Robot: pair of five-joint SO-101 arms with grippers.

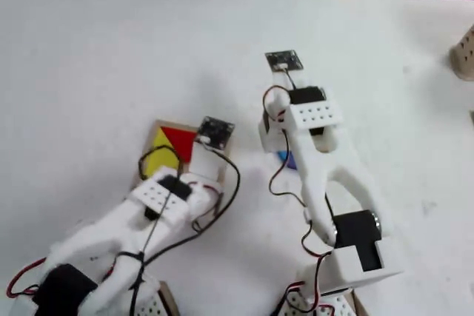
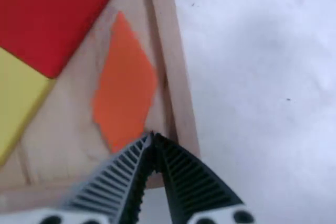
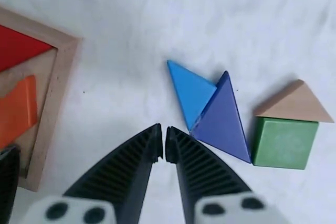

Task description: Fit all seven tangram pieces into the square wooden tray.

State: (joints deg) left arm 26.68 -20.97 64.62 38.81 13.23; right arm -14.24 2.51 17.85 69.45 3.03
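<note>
Just beside closed right tool [image 3: 163, 136], light-blue triangle [image 3: 191, 92]

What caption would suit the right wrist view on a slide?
Shut right claw near light blue triangle touching dark blue triangle, green square, tan triangle; tray holds red piece, orange piece.

Nothing can be read anywhere: the tangram pieces [image 3: 218, 119], the wooden tray [image 2: 173, 77] and the white bench [image 1: 111, 57] carry no legible print, numbers or signs.
</note>
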